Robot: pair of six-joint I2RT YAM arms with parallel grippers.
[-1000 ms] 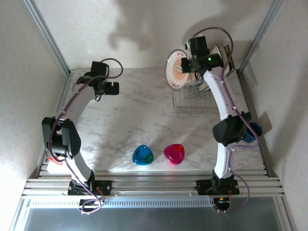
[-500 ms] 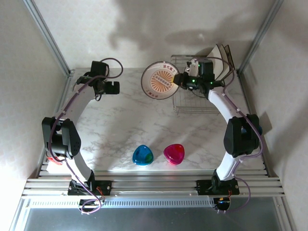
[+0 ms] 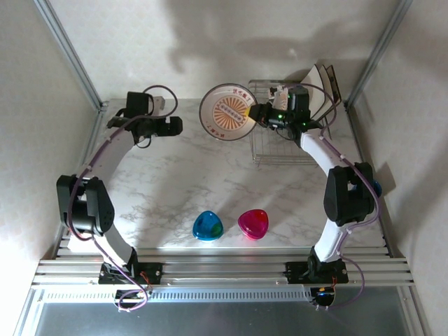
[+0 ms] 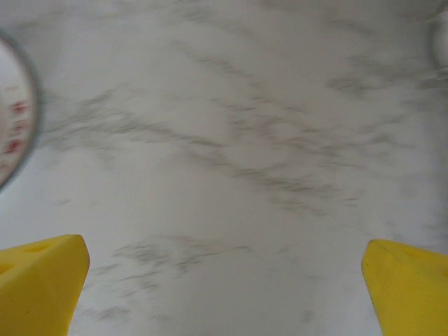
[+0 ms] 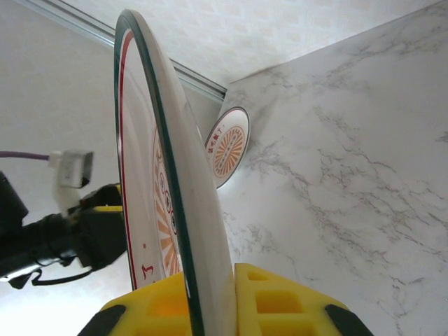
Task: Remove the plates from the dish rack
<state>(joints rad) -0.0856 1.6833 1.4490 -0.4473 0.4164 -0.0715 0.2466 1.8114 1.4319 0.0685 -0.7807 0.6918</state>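
1. nearest the camera, ribbed aluminium rails (image 3: 224, 269) run along the front edge and carry both arm bases.
2. just beyond them, a blue translucent dish (image 3: 208, 226) and a pink one (image 3: 253, 223) sit side by side, apart, on the white, grey-veined marble worktop (image 3: 175, 182).
3. at far left, the left claw (image 3: 175, 126) hangs over bare marble with its yellow fingers (image 4: 42, 280) spread wide and nothing between them.
4. at far centre, the right claw (image 3: 255, 115) is clamped tight on the rim of a round white plate (image 3: 226, 113). the plate has a dark rim and an orange sunburst, and is held out over the worktop just beside the left edge of the dish rack (image 3: 283, 150), outside it.
5. in the right wrist view the plate stands edge-on between the yellow pads (image 5: 280, 301). red marks ring its centre, too small to read.
6. the silver wire rack stands in the far right corner, with square cream plates (image 3: 320, 80) with brown backs leaning on edge at its rear.
7. pale textured walls (image 3: 210, 42) enclose the cell, and slanted metal posts (image 3: 66, 52) rise at the back corners.
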